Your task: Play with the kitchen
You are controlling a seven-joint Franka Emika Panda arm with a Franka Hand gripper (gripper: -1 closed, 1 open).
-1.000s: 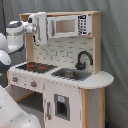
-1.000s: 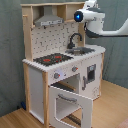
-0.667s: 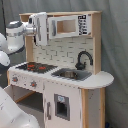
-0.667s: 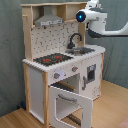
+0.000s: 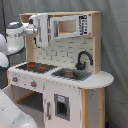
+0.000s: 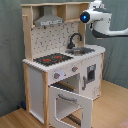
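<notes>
Your kitchen [image 5: 62, 75] [image 6: 62, 65] stands upright on a wooden floor [image 6: 112, 107] in front of a grey curtain [image 6: 10, 55], filling the middle of both exterior views. On its worktop you have the black hob [image 5: 35, 66] [image 6: 53, 59] with red rings, and beside it the sink [image 5: 70, 75] [image 6: 82, 50] with the black faucet [image 5: 83, 59] [image 6: 75, 39] arching over it; in the first exterior view the hob lies to the left of the sink, in the second exterior view also to the left and nearer the camera. Behind them runs the pegboard back [image 6: 52, 37], and above the hob hangs the grey hood [image 6: 49, 20]. In the second exterior view the oven door [image 6: 70, 102] under the hob hangs open, swung sideways and out toward the camera. The upper shelf in the first exterior view carries a white microwave front [image 5: 67, 26]. Your arm [image 5: 15, 37] [image 6: 102, 22] reaches in at the height of that upper shelf: from the first exterior view's left, from the second exterior view's right. Its white end piece with the gripper [image 5: 41, 30] sits at the microwave front, but you cannot tell from either view whether the gripper is open or closed, nor whether it touches the kitchen.
</notes>
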